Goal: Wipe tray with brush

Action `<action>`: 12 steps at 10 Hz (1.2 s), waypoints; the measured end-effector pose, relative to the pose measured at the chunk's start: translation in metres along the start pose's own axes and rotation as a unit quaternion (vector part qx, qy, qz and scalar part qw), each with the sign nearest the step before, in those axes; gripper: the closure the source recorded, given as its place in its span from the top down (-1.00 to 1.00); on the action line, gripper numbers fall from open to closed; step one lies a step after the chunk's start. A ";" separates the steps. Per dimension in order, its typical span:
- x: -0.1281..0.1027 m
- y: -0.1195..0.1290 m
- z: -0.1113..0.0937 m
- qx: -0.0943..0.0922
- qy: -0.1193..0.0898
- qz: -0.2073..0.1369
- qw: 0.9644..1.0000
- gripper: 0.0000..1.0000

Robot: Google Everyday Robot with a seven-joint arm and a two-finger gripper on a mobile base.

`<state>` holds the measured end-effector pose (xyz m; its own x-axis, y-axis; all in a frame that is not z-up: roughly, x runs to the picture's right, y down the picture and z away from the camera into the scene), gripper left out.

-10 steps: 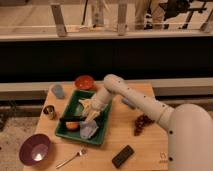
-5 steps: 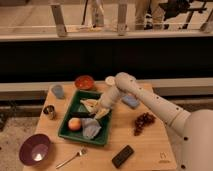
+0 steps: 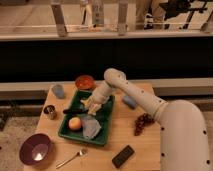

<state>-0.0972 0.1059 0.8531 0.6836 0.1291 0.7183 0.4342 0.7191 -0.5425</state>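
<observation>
The dark green tray (image 3: 102,137) sits in the middle of the wooden table. Inside it lie an orange ball (image 3: 75,123) and a crumpled grey-blue cloth (image 3: 91,128). My gripper (image 3: 90,104) reaches down from the right over the tray's back half. It is shut on the brush (image 3: 73,110), a slim black stick that runs left from the fingers and crosses the tray's left rim. The brush's gripped end is hidden by the gripper.
A red bowl (image 3: 85,81) and a blue cup (image 3: 58,90) stand behind the tray, a metal can (image 3: 50,111) to its left. A purple bowl (image 3: 36,148), a fork (image 3: 71,158) and a black block (image 3: 123,156) lie in front. Grapes (image 3: 142,123) and a blue object (image 3: 129,101) lie at the right.
The arm has stretched out further over the table and the gripper has shifted slightly left over the tray's back half.
</observation>
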 end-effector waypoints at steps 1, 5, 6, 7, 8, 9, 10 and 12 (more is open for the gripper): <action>-0.004 -0.005 0.007 -0.004 0.000 -0.006 1.000 -1.00; -0.047 -0.005 0.030 -0.037 -0.034 -0.055 0.997 -1.00; -0.055 0.004 0.037 -0.049 -0.040 -0.064 0.996 -1.00; -0.067 0.016 0.042 -0.062 -0.046 -0.076 0.994 -1.00; -0.073 0.027 0.044 -0.067 -0.050 -0.083 0.993 -1.00; -0.078 0.041 0.041 -0.067 -0.052 -0.087 0.993 -1.00; -0.075 0.051 0.035 -0.063 -0.052 -0.083 0.993 -1.00; -0.058 0.066 0.015 -0.054 -0.050 -0.071 0.995 -1.00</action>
<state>-0.1173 0.1563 0.7819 0.5518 0.1026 0.8276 0.5857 0.6588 -0.4722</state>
